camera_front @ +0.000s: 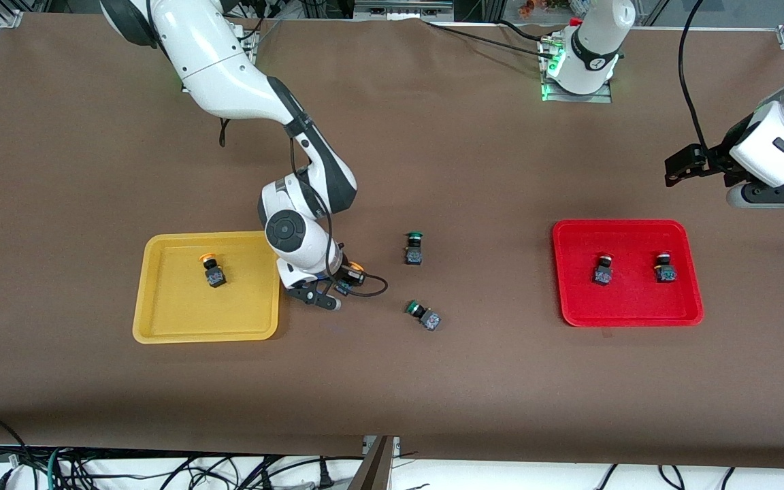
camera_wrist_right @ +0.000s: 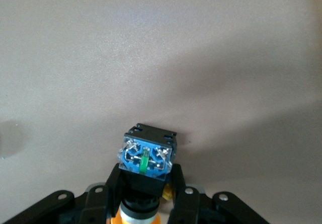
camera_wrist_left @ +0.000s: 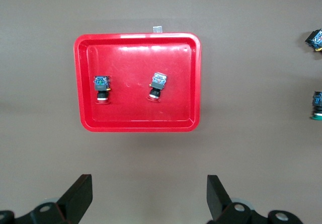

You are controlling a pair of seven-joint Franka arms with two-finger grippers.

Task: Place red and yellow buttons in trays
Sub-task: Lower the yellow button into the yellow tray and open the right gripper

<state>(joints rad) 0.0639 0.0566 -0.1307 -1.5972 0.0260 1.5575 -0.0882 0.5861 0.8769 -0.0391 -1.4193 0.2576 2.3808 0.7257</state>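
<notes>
My right gripper (camera_front: pixel 344 275) is shut on a yellow button (camera_front: pixel 353 272), low over the table beside the yellow tray (camera_front: pixel 160 320). In the right wrist view the gripper (camera_wrist_right: pixel 147 179) clamps the button's (camera_wrist_right: pixel 146 158) dark body, blue contact end outward, orange cap toward the wrist. Another yellow button (camera_front: pixel 213 270) lies in the yellow tray. Two red buttons (camera_front: pixel 603 270) (camera_front: pixel 665 269) lie in the red tray (camera_front: pixel 627 317). My left gripper (camera_front: pixel 776 194) waits open and empty above the table by the red tray. The left wrist view shows it (camera_wrist_left: pixel 150 194), the tray (camera_wrist_left: pixel 141 127) and both red buttons (camera_wrist_left: pixel 101 88) (camera_wrist_left: pixel 157 85).
Two green-capped buttons lie on the brown cloth between the trays. One (camera_front: pixel 414 248) is farther from the front camera, the other (camera_front: pixel 424 315) nearer. Both also show in the left wrist view (camera_wrist_left: pixel 316 105) (camera_wrist_left: pixel 315 36).
</notes>
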